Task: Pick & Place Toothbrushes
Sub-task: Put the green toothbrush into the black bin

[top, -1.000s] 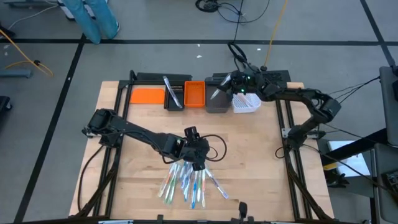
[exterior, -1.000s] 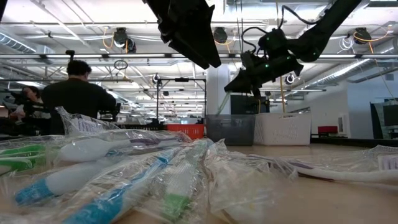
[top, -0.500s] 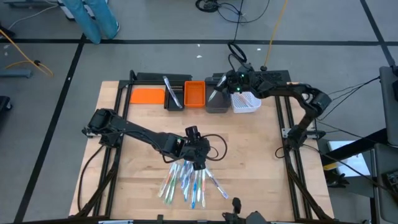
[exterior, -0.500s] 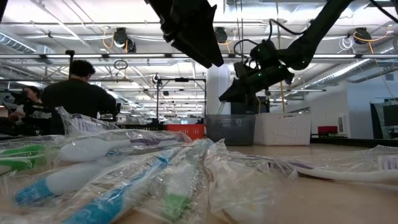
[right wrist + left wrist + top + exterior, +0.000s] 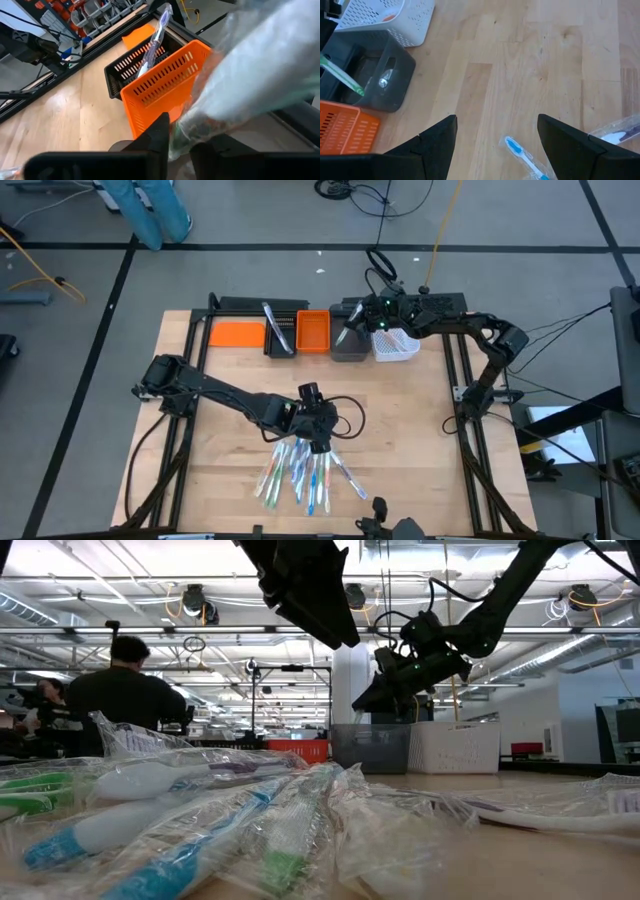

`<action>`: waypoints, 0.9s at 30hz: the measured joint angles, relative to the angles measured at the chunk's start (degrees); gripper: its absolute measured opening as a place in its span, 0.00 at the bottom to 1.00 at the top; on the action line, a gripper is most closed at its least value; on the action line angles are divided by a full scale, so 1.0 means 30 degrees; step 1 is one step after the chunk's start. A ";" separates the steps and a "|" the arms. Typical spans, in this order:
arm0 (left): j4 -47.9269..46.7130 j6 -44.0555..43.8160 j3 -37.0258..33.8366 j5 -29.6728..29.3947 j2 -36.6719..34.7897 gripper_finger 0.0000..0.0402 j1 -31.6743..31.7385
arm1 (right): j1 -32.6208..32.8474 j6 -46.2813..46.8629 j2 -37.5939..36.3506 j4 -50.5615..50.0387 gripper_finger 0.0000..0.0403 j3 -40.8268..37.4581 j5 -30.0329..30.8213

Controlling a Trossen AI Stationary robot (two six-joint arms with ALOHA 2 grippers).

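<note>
Several toothbrushes (image 5: 300, 475) in clear wrappers lie fanned out on the wooden table near its front edge, and they fill the foreground of the low view (image 5: 200, 830). My left gripper (image 5: 318, 444) hangs open just above the pile's far end (image 5: 495, 147), touching nothing. At the far edge my right gripper (image 5: 358, 321) is over the grey bin (image 5: 349, 343), shut on a green wrapped toothbrush (image 5: 346, 333) that slants down into the bin (image 5: 342, 75). My right gripper pinches the wrapped toothbrush (image 5: 200, 117) between its two fingers, with the clear wrapper bunched in the gap. The fingers come from the table's right, slanting a little downward. The toothbrush is tilted, and its lower end (image 5: 359, 90) reaches into the grey bin.
A row stands along the far edge: a flat orange piece (image 5: 237, 333), a black bin (image 5: 280, 330) with a toothbrush leaning in it (image 5: 155, 35), an orange bin (image 5: 313, 332), the grey bin and a white basket (image 5: 396, 344). Bare wood lies between the row and the pile. People stand in the room behind.
My right gripper has sunk toward the grey bin and shifted a little toward the table's left, carrying the toothbrush with it. My left gripper has kept still over the pile.
</note>
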 joint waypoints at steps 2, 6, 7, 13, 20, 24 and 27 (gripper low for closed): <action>0.0005 0.0014 0.0000 0.0000 0.0000 0.68 0.0000 | 0.0029 -0.0073 0.0000 0.0021 0.18 0.0000 0.0022; 0.0005 0.0021 0.0000 0.0000 0.0000 0.68 0.0000 | 0.0029 -0.0136 0.0000 -0.0144 0.23 0.0000 0.0139; 0.0005 0.0021 0.0000 0.0000 0.0000 0.68 0.0000 | 0.0029 -0.0143 0.0000 -0.0197 0.24 0.0000 0.0146; 0.0005 0.0021 0.0000 0.0007 0.0000 0.68 0.0000 | 0.0036 -0.0675 0.0000 -0.0252 0.30 -0.0015 0.0569; 0.0003 0.0014 0.0000 0.0015 0.0000 0.68 0.0000 | -0.0364 -0.0705 0.0000 -0.0190 0.35 -0.0015 0.1595; -0.0003 0.0014 0.0000 0.0015 0.0000 0.68 0.0000 | -0.0507 -0.1010 -0.0009 -0.0034 0.38 -0.0022 0.2004; -0.0003 0.0014 0.0000 0.0015 0.0000 0.68 0.0000 | -0.0747 -0.1015 -0.0342 0.0045 0.39 -0.0036 0.2076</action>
